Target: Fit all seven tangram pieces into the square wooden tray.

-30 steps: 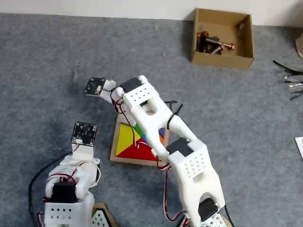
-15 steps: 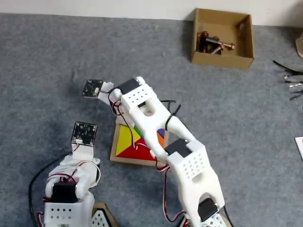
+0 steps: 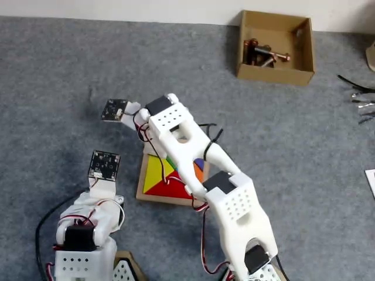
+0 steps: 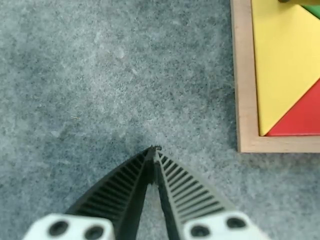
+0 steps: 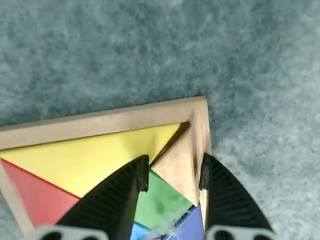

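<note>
The square wooden tray [image 3: 142,186] lies on grey carpet at the centre, partly under the right arm. In it I see a yellow triangle [image 3: 153,170], a red triangle [image 3: 173,187] and a bit of orange [image 3: 200,172]. My right gripper [image 5: 173,175] is open above a tray corner [image 5: 200,107], its fingertips either side of a bare wooden triangular patch [image 5: 176,157]. Yellow [image 5: 95,155], red [image 5: 35,192], green [image 5: 160,205] and blue [image 5: 186,226] pieces lie around that patch. My left gripper [image 4: 152,150] is shut and holds nothing, over carpet just beside the tray's rim [image 4: 244,100].
A cardboard box [image 3: 274,47] with metal parts stands at the back right. Cables [image 3: 360,96] lie at the right edge. Open carpet stretches left and right of the tray.
The right arm has shifted slightly left and toward the front over the tray's corner. The left arm has not moved.
</note>
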Tool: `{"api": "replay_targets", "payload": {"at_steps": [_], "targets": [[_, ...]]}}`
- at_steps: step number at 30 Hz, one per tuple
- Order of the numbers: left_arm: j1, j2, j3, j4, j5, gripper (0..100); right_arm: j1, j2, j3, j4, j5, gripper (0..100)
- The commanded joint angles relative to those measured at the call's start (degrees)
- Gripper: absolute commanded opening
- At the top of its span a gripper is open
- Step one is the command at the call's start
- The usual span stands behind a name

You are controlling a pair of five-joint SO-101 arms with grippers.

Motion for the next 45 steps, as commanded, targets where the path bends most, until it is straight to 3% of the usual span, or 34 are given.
{"api": "replay_targets", "payload": {"at_steps": [1, 18, 24, 35, 42, 45], "targets": [[-0.48, -0.31, 1.1, 0.26, -0.26, 1, -1.45, -2.15, -3.21, 3.38, 0.26, 15.4], [-0.48, -0.31, 1.1, 0.26, -0.26, 1, -1.54, -3.3, -6.9, 7.87, 0.18, 15.2], [-0.48, -0.31, 1.1, 0.26, -0.26, 1, 0.92, -3.21, -13.14, 7.78, -6.77, 15.2], [-0.48, -0.31, 1.1, 0.26, -0.26, 1, 1.8, -0.75, -12.79, 7.87, -7.38, 15.1], [-0.48, -0.31, 1.1, 0.26, -0.26, 1, 1.71, 3.91, -9.54, 7.87, -7.47, 0.5], [-0.48, -0.31, 1.1, 0.26, -0.26, 1, 1.71, 5.05, -9.54, 7.87, -7.47, 0.7]]}}
